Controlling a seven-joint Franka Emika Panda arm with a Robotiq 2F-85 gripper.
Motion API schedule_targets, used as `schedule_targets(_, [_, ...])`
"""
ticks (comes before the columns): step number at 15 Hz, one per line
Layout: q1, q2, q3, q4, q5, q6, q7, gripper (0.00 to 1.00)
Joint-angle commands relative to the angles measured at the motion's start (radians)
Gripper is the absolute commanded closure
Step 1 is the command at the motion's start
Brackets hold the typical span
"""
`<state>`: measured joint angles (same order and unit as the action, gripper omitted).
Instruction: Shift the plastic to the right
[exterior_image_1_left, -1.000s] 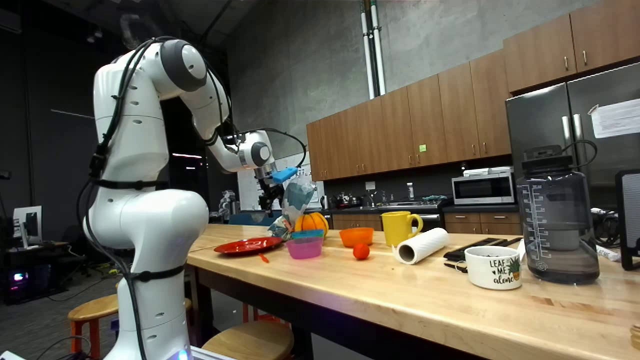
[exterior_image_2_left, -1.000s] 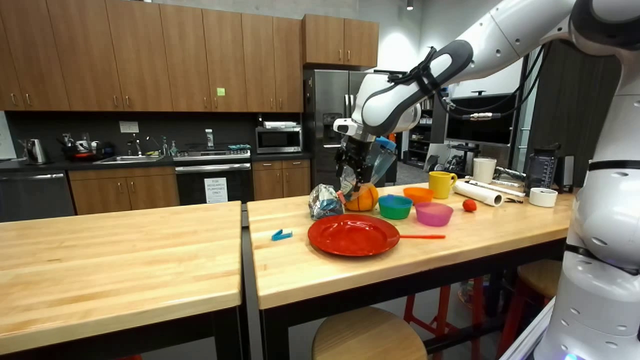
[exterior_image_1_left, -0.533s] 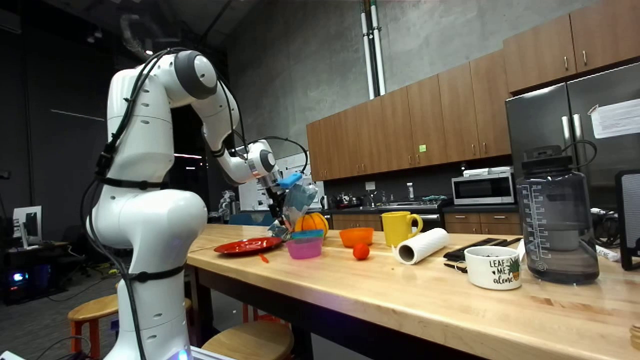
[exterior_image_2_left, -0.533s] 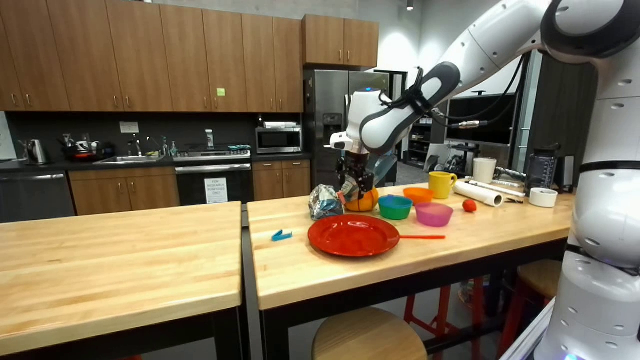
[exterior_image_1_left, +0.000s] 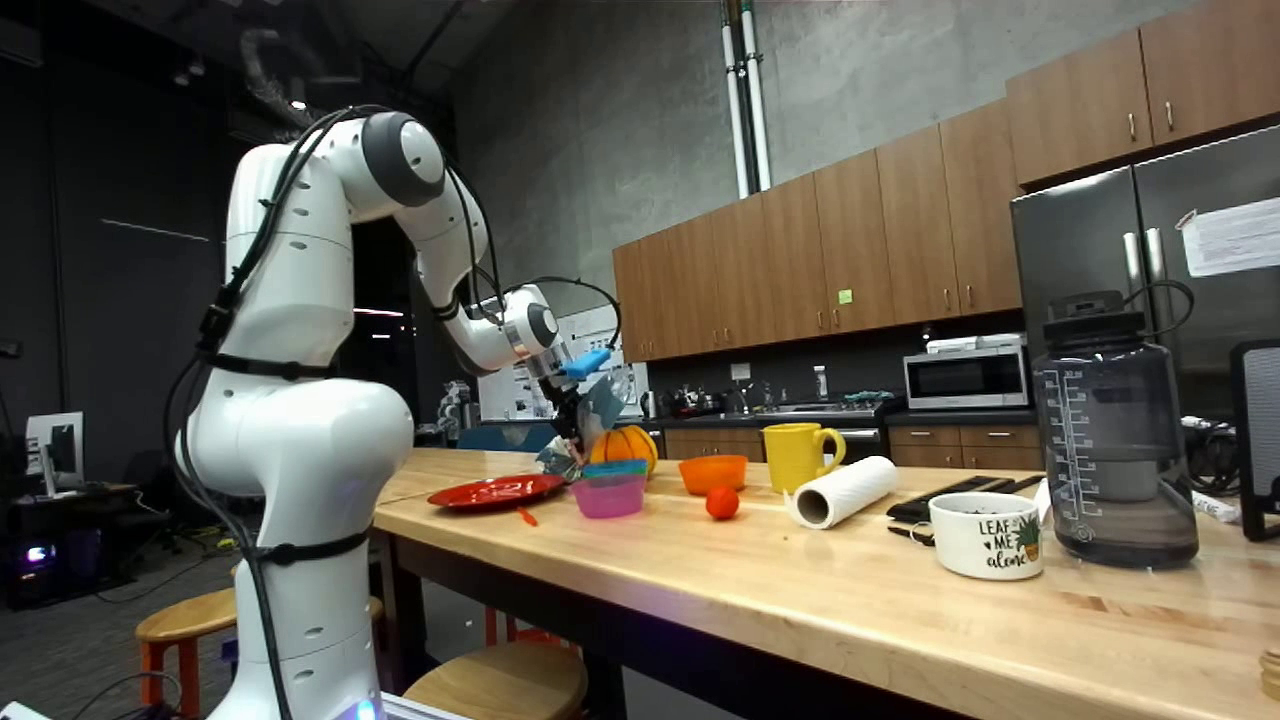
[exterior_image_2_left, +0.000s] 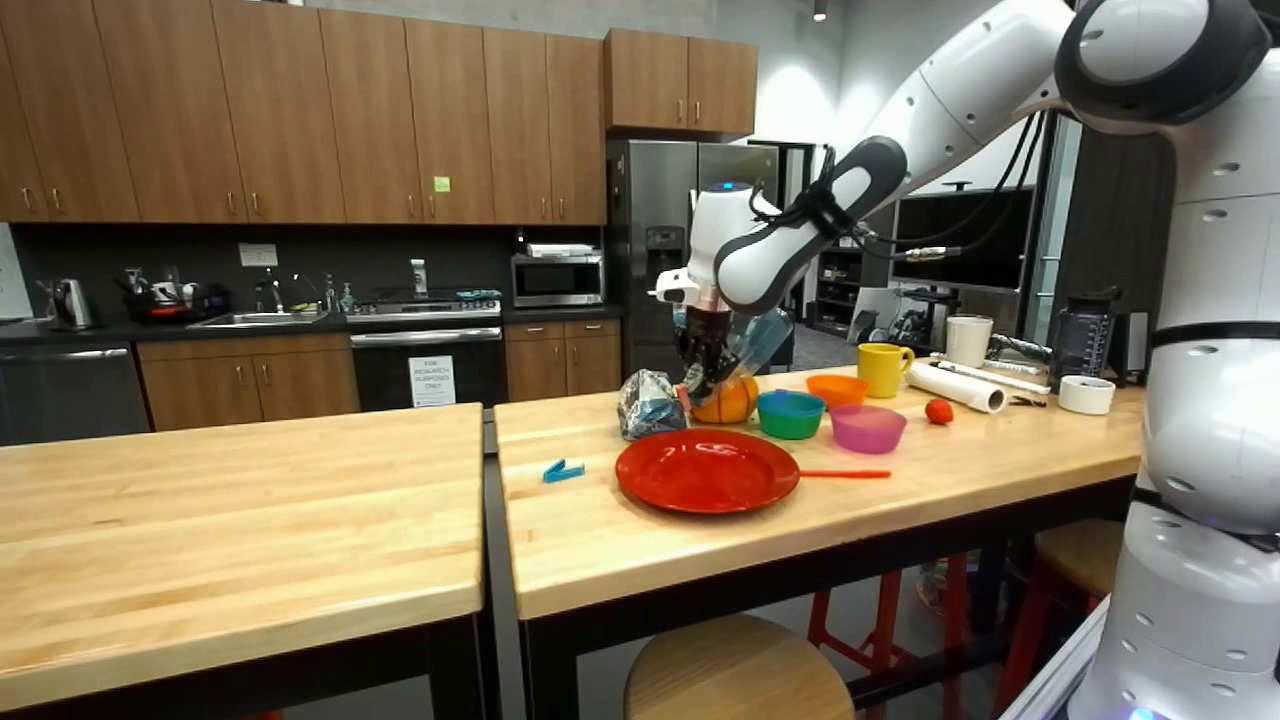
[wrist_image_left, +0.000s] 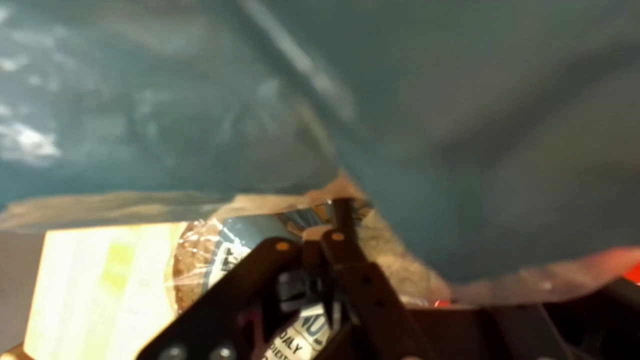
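The plastic is a see-through, blue-tinted bag (exterior_image_2_left: 646, 405) with bread inside, lying at the far side of the table in an exterior view. Its loose open end (exterior_image_1_left: 603, 405) flares up beside the wrist. In the wrist view, the blurred plastic (wrist_image_left: 150, 115) covers the upper half, and the brown loaf (wrist_image_left: 192, 265) with a printed label shows below. My gripper (exterior_image_2_left: 697, 390) is down at the bag's gathered neck. The gripper's jaws (wrist_image_left: 329, 222) stand close together there, but film and finger parts hide whether they pinch the neck.
A pumpkin (exterior_image_2_left: 738, 402) stands right behind the gripper. Close by are a green bowl (exterior_image_2_left: 790, 415), a pink bowl (exterior_image_2_left: 868, 430) and a red plate (exterior_image_2_left: 708, 470). An orange bowl (exterior_image_2_left: 837, 388), yellow mug (exterior_image_2_left: 880, 372) and paper roll (exterior_image_1_left: 850, 492) stand further along.
My gripper has come down and forward to the bag's neck, and its jaws have drawn closer together. The flared plastic has shifted slightly; the bag's body stays in place.
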<state>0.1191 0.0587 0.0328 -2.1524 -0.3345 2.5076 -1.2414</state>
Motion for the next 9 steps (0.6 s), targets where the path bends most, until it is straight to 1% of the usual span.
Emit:
schedule_targets(1, [-0.018,-0.001,0.020,0.020,0.002,-0.004,0.023,0.92])
schedule_targets(2, [-0.019,-0.004,0.020,0.022,0.011,-0.005,0.022,0.98])
schedule_targets(3, [-0.021,-0.008,0.020,0.023,0.026,-0.008,0.018,1.00])
schedule_targets(9, [-0.042,-0.060,0.014,0.024,0.143,-0.008,0.010,1.00])
